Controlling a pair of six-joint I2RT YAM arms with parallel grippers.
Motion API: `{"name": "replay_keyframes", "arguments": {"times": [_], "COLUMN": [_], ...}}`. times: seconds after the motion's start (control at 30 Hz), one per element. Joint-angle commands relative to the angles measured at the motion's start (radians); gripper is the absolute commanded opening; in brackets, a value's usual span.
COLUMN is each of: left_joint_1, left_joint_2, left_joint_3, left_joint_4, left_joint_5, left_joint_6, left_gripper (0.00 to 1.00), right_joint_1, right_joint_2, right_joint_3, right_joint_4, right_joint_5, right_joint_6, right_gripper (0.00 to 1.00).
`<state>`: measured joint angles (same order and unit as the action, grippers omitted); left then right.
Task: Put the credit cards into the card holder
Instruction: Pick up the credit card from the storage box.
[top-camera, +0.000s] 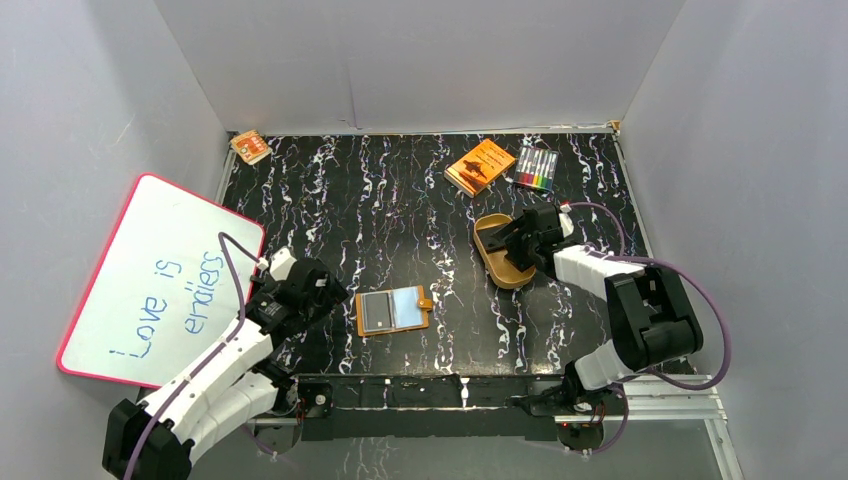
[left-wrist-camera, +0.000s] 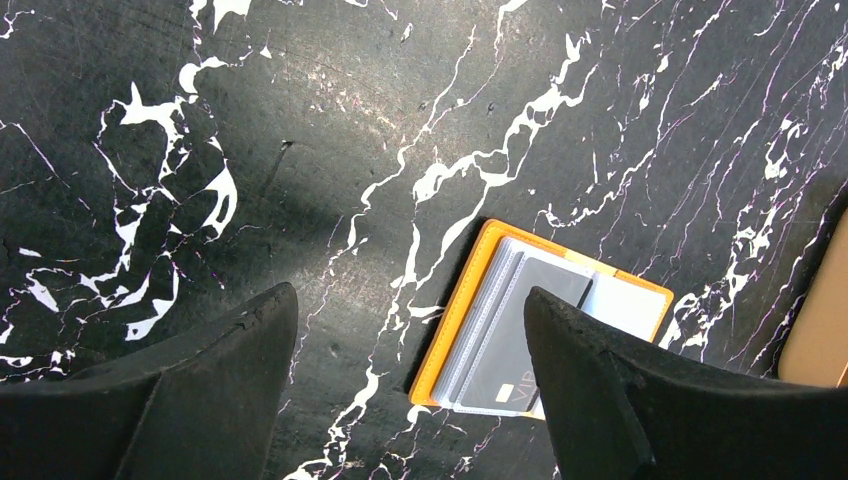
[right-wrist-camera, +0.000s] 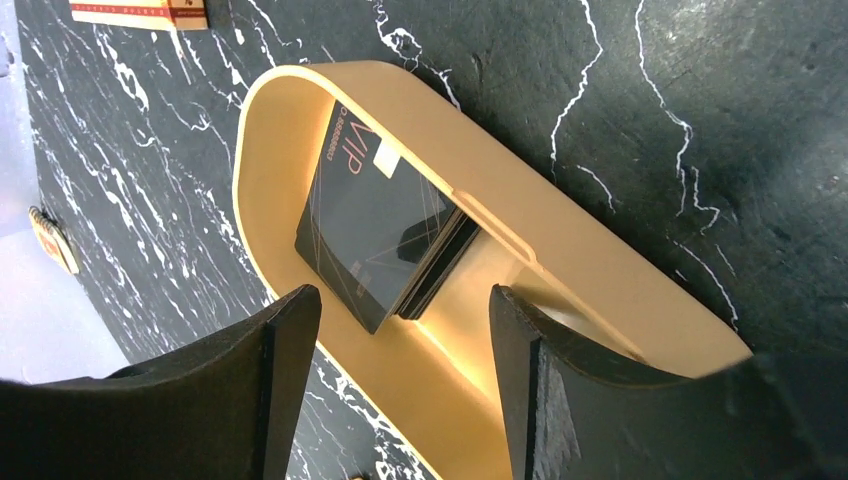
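Left gripper (left-wrist-camera: 410, 300) is nearest, low over the black marbled table (top-camera: 420, 210), its fingers spread wide with nothing between them. Just beyond its tips lies the card holder (left-wrist-camera: 455, 320), open flat. A grey card (left-wrist-camera: 520, 330) shows on the near half and a pale card (left-wrist-camera: 630, 305) on the far half. Whether either is tucked into a pocket or only lies on top I cannot tell from here.

Further off to the right, the right gripper (right-wrist-camera: 402, 295) hangs over the gold oval tray (right-wrist-camera: 600, 265). Its fingers are apart, one on each side of the near end of a stack of credit cards (right-wrist-camera: 370, 220), and they do not appear to touch it. The stack is dark with "VIP" printed on the top card, and it is the only thing in the tray. It seems to rest on a slant against the tray's wall.

I'd judge the cards to be light, stiff and slick. A pinch on the whole stack could make it fan out or shed its lower cards. The raised free edge looks like the place to grip, across the thickness, taking one card at a time if possible. The holder is soft and light, so it will likely skid when a card is pushed in unless the left gripper pins it.

At the far edge sit an orange book (top-camera: 480, 166) and a marker set (top-camera: 536, 168).
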<state>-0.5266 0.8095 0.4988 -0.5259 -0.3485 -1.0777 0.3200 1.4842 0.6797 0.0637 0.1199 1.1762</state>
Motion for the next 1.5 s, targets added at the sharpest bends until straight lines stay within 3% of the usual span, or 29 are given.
{"name": "replay_keyframes", "arguments": {"times": [0.0,0.37,0.6,1.13,1.47], "left_joint_1": [-0.001,-0.001,-0.001,-0.002,-0.002], "left_joint_2": [0.001,0.002,-0.008,-0.01,-0.01], "left_joint_3": [-0.004,-0.019,-0.027,-0.034,-0.033], "left_joint_4": [-0.006,-0.004,-0.008,-0.009,-0.01], "left_joint_5": [-0.033,-0.029,-0.026,-0.008,-0.004], "left_joint_6": [-0.01,-0.02,-0.024,-0.032,-0.036], "left_gripper": [0.8,0.79,0.78,0.76,0.75], "right_joint_1": [-0.005,-0.005,-0.005,-0.004,-0.004], "right_joint_2": [0.044,0.114,0.101,0.024,0.005], "right_joint_3": [0.061,0.088,0.062,0.003,0.008], "right_joint_4": [0.024,0.006,0.008,0.008,0.012], "right_joint_5": [0.026,0.013,0.004,-0.006,-0.014], "right_joint_6": [0.033,0.03,0.015,0.009,-0.001], "right_gripper": [0.68,0.56,0.43,0.39,0.24]}}
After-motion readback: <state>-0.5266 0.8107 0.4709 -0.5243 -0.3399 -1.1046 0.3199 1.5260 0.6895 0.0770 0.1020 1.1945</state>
